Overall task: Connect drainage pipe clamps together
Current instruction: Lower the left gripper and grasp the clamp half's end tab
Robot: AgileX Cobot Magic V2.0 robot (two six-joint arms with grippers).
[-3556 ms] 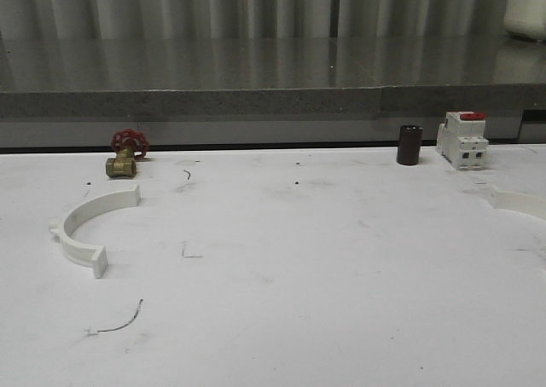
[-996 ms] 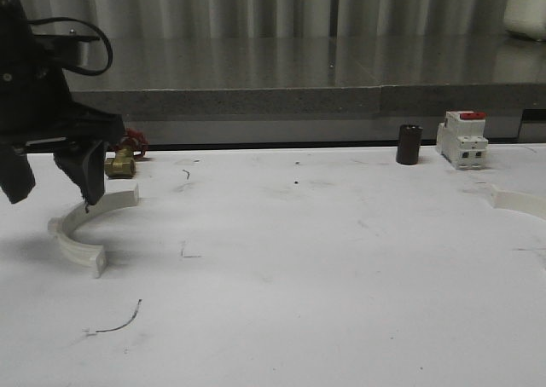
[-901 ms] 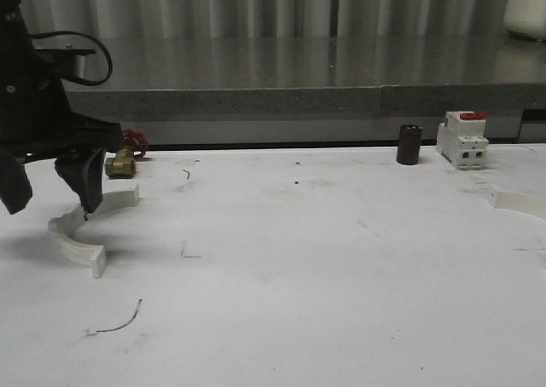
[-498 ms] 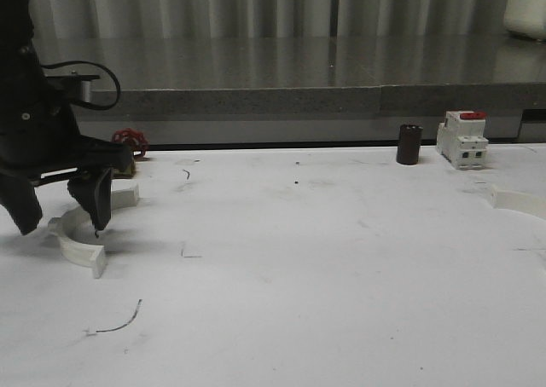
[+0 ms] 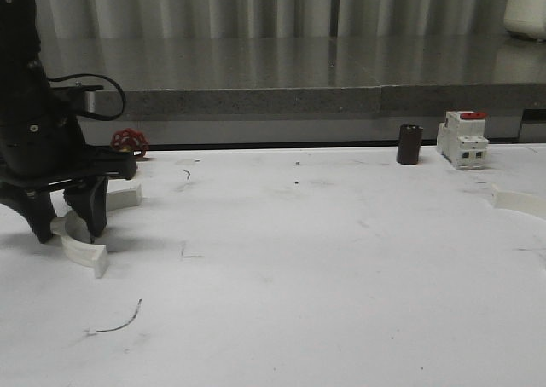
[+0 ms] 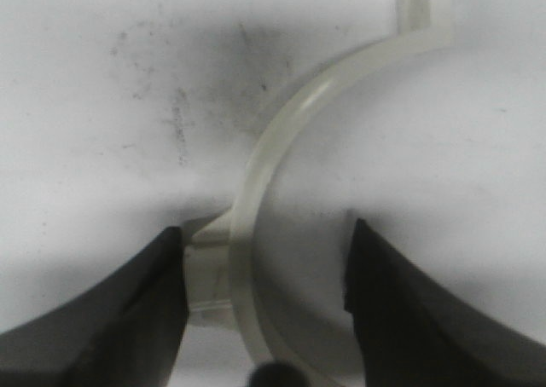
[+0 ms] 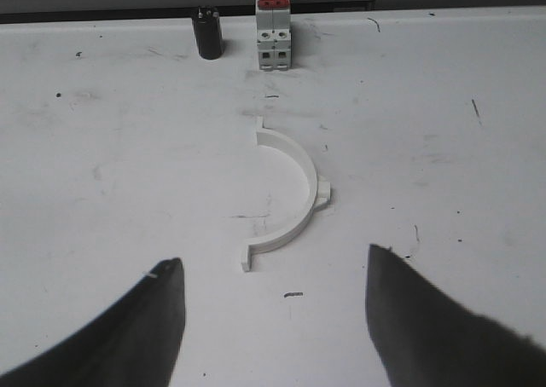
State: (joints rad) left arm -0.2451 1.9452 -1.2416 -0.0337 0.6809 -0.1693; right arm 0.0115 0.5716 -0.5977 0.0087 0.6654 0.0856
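Left gripper (image 5: 66, 227) lowered over one clamp half (image 5: 85, 252) at the left of the white surface (image 5: 324, 259).

Its jaws were held apart, one finger on each side of the curved band (image 6: 256, 191), not yet closed. The right gripper (image 7: 273, 336) was held above the surface, jaws apart, with the second clamp half (image 7: 294, 191) lying free near the surface's right edge; open surface was left between the two halves.
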